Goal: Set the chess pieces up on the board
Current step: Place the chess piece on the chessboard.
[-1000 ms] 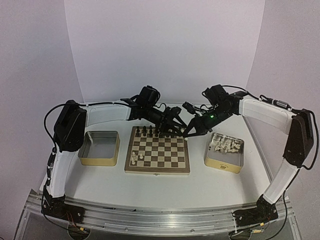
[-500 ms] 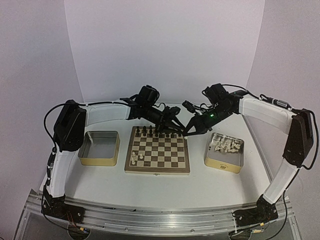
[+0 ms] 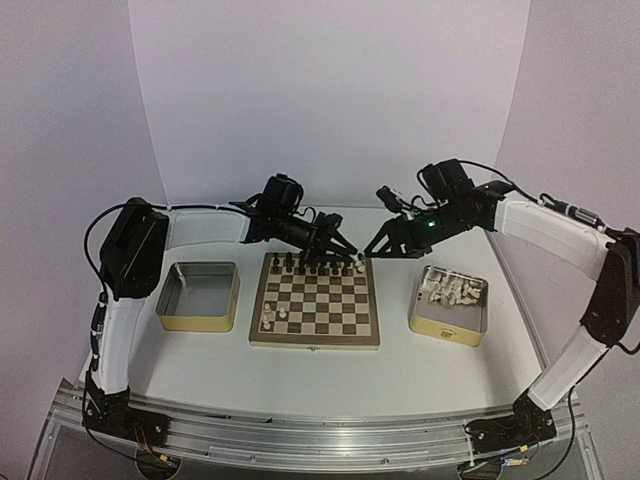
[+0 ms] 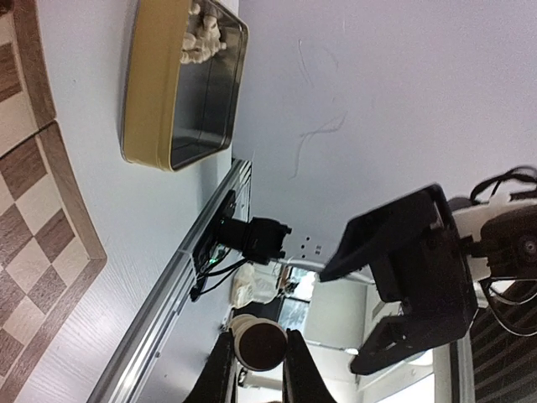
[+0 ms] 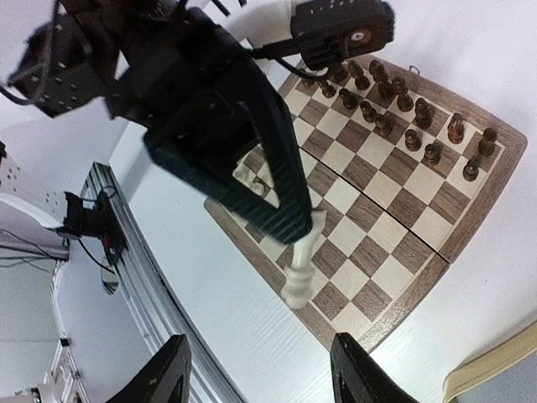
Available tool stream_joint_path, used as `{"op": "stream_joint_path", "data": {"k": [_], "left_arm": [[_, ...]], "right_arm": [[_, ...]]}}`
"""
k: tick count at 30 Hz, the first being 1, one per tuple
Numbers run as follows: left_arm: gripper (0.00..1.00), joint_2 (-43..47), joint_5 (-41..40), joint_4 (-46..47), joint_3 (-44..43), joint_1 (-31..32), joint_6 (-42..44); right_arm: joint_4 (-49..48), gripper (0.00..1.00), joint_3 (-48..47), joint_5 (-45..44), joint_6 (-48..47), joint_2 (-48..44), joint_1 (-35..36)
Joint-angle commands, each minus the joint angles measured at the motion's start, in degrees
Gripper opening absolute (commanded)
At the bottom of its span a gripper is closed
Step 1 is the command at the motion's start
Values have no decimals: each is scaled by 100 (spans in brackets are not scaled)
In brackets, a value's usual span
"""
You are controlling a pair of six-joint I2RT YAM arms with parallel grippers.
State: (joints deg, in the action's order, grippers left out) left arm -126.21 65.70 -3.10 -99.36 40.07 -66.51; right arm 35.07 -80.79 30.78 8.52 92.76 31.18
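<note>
Two arms, the left arm [image 3: 210, 228] and the right arm [image 3: 545, 222], reach in over the table [image 3: 400, 375] and meet above the board's 1 o'clock corner. The board [image 3: 330, 322] lies flat at the centre. The left tin [image 3: 198, 322] sits at its 9 o'clock with nothing visible inside. The right tin [image 3: 445, 330] sits at its 3 o'clock and holds a heap of cream chess pieces [image 3: 452, 292].

The left gripper [image 3: 340, 247] has its fingers drawn narrow around a single cream piece [image 5: 299, 260]. The piece hangs head-down from the fingertips over the board. In the left wrist view its round, dark-centred base shows between the two fingers. The right gripper [image 3: 380, 246] is just at the left gripper's 3 o'clock, its jaws spread wide with nothing between them.

Dark pieces [image 3: 300, 262] line the board's 12 o'clock edge. A few cream figures [image 3: 272, 316] stand toward its 8 o'clock corner.
</note>
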Motion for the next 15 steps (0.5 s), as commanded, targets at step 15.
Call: {"op": "stream_joint_path", "data": {"k": [15], "left_arm": [[0, 974, -839, 3471, 1202, -307, -2916]], "right_arm": [[-5890, 58, 2500, -1220, 3445, -622, 208]]}}
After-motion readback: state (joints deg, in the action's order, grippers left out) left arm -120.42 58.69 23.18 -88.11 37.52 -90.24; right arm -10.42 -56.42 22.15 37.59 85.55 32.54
